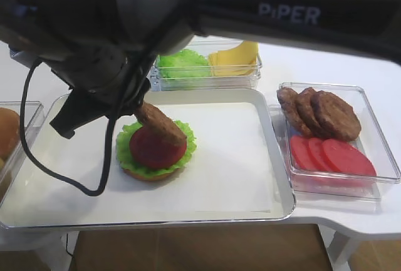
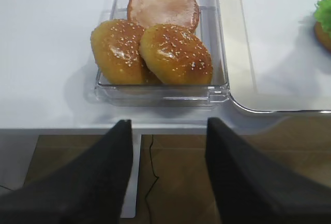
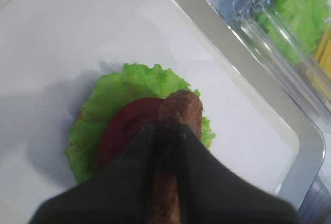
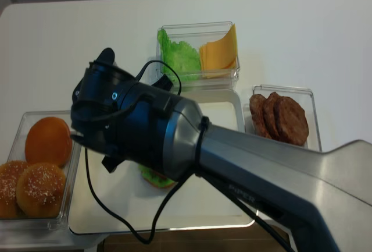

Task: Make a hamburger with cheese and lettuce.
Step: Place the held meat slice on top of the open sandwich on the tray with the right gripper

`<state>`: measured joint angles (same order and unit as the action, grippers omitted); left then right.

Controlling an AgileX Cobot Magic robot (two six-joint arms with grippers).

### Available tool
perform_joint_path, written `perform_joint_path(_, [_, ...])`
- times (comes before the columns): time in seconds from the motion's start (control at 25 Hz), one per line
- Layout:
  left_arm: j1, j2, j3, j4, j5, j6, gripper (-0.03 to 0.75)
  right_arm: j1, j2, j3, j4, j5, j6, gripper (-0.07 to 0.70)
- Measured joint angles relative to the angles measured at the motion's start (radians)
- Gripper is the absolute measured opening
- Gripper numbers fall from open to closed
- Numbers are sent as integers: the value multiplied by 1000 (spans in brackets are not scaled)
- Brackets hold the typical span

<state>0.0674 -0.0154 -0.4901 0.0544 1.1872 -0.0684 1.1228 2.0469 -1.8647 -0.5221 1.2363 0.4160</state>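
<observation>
Patty first: I have a brown, rough-surfaced round patty (image 3: 178,111) pinched on edge between the black fingers of my right gripper (image 3: 166,131), tilted, with its free end low over the hamburger (image 1: 155,149). That hamburger is a small round stack with a tan bun base, a frilly green leaf rim and a dark red tomato slice on top, and it sits left of centre on the white paper lining the shallow silver metal tray (image 1: 283,183). From the right wrist view I cannot tell whether the patty's tip touches the tomato or hangs just above it.

My left gripper (image 2: 168,146) hangs off the near edge of the white table (image 4: 302,25) with its two dark fingers spread wide and nothing between them. Just ahead of it I see a clear plastic box (image 2: 217,87) holding two glossy sesame-seeded bun tops and one plain brown bun, touching the tray's left rim.

Behind the tray, a clear tub (image 1: 250,80) holds the lettuce (image 1: 182,63), crinkled bright green leaves, on its left, and the cheese (image 1: 235,58), thin yellow-orange square slices, leaning on its right. To the tray's right, another clear dish (image 1: 376,152) carries three overlapping brown patties at the back and overlapping red tomato slices at the front.
</observation>
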Motion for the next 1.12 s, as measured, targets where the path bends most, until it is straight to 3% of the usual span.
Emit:
perform_joint_path(0.52, [0, 0, 0, 0, 0, 0, 344, 0, -6, 0, -58, 0, 0, 82])
perform_joint_path(1.12, [0, 0, 0, 0, 0, 0, 344, 0, -1, 0, -33, 0, -15, 81])
